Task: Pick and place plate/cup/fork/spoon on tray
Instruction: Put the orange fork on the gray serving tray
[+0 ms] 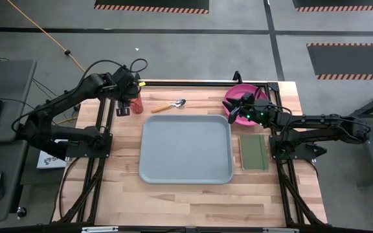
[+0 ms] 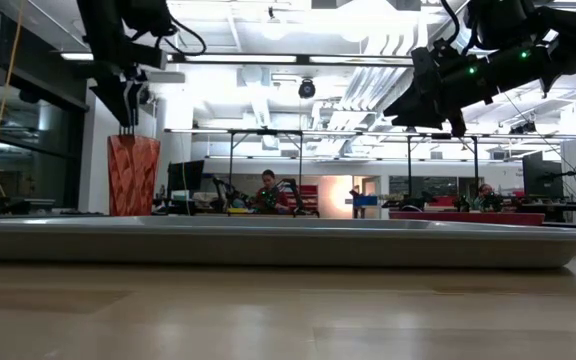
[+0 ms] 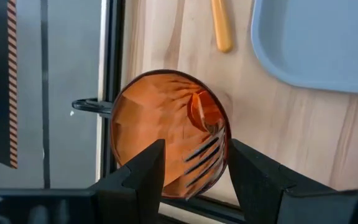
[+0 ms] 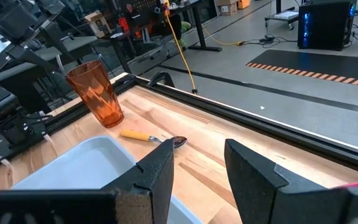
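The cup [image 3: 166, 127] stands upright on the bench [image 1: 186, 194] near its far left corner, just beside the black frame rail and apart from the tray [image 1: 186, 149]. In the left wrist view a fork shows in its open mouth, leaning inside it. The left gripper [image 3: 194, 165] hangs directly above the cup, its two fingers [image 3: 145, 171] parted and straddling the near part of the rim; the low view shows them above the rim, not closed on it.

The tray lies flat in the middle of the bench. Between it and the far edge lies a spoon [image 1: 169, 105] with a yellow handle, its bowl pointing right, near the cup but not touching it.

The plate [image 1: 237, 96] sits at the far right of the bench, partly hidden under the right arm. The right gripper [image 4: 197, 168] is raised above the plate's left edge, its fingers [image 4: 157, 171] parted with nothing between them; it touches neither plate nor bench.

A dark-green pad [image 1: 253, 152] lies just right of the tray, close alongside its edge.
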### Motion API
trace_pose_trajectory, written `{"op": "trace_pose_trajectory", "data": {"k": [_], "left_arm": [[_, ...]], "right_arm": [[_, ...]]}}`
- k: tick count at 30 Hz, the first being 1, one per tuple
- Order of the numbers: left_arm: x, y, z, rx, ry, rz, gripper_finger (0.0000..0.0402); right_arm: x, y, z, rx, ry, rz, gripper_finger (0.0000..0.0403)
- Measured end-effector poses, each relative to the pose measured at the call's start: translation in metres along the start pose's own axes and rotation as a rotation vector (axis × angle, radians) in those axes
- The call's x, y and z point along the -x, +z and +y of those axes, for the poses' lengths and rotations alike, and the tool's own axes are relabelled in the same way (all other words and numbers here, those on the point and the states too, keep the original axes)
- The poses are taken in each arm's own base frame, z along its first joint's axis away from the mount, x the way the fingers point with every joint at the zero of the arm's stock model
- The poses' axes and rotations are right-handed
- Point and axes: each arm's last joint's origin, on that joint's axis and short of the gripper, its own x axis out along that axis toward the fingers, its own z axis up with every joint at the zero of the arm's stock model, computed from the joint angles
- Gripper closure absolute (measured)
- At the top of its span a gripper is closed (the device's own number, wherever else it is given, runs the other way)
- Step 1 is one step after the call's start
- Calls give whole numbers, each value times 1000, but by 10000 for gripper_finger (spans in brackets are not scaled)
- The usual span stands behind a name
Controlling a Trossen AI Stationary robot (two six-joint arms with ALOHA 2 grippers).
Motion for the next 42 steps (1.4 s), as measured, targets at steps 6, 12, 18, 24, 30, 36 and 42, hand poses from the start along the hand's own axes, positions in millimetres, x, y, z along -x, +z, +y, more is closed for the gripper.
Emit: {"op": "trace_pose_trajectory", "data": {"k": [6, 12, 18, 24, 30, 36, 42], "left_arm": [[-4, 2, 1, 15, -11, 13, 253], [-4, 2, 1, 15, -10, 13, 306], [-4, 2, 1, -1, -7, 14, 361], [-4, 3, 1, -3, -5, 10, 389], [-4, 3, 1, -3, -4, 9, 399], [-4, 3, 1, -3, -4, 9, 399], [-4, 3, 1, -3, 2, 14, 400]], "right_arm": [[0, 0, 0, 0, 0, 1, 268], [0, 0, 0, 0, 1, 1, 268], [0, 0, 0, 0, 1, 1, 268], [0, 0, 0, 0, 1, 1, 268], [0, 0, 0, 0, 1, 1, 268], [0, 0, 0, 0, 1, 1, 268], [0, 0, 0, 0, 1, 1, 268]]}}
